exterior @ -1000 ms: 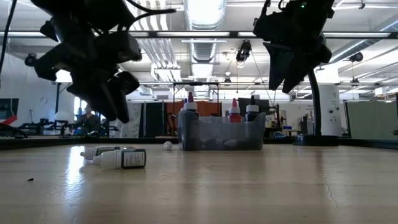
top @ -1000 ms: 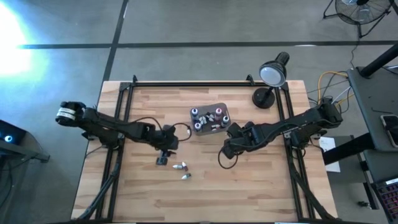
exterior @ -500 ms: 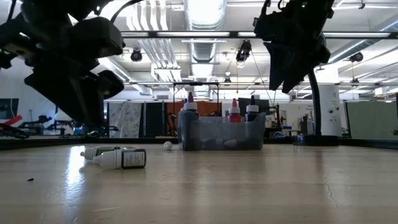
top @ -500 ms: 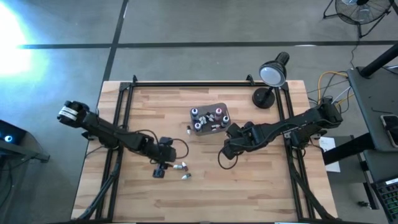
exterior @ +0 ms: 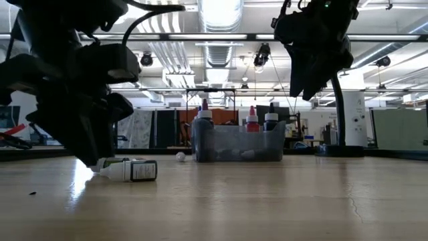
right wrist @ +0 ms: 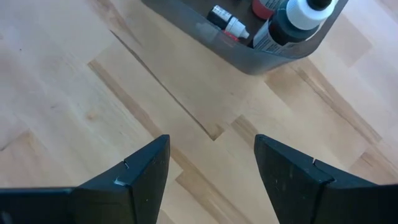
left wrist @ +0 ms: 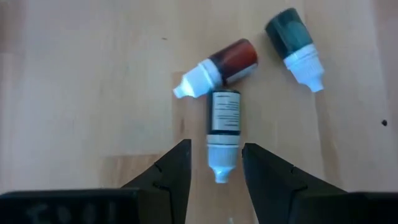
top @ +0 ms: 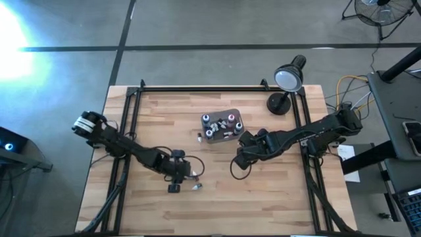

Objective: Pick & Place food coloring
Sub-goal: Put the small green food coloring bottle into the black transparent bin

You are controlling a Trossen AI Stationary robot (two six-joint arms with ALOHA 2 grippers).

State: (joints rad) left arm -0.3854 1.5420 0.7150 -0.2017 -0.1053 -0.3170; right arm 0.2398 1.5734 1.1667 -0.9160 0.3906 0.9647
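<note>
Three food coloring bottles lie on their sides on the wood table: a dark labelled one [left wrist: 222, 124], a red-brown one [left wrist: 231, 61] and a teal one [left wrist: 291, 31], all white-capped. My left gripper [left wrist: 216, 163] is open just above them, its fingers on either side of the labelled bottle's cap without touching it; in the high view it [top: 174, 187] sits left of the bottles [top: 195, 178]. More bottles stand in the smoky-grey tub [top: 222, 125]. My right gripper [top: 238, 161] hangs open above bare table right of and nearer than the tub [right wrist: 261, 50].
Another small white-capped bottle [top: 199, 137] lies just left of the tub. A black desk lamp [top: 286, 85] stands at the far right corner. Black frame rails [top: 125, 131] run along the table's left, right and far sides. Bare wood lies along the near edge.
My left gripper has moved toward the table's near edge and down, rolling a little, and now stands low over the lying bottles. The bottles have stayed where they were. Its fingers have kept the same gap.
</note>
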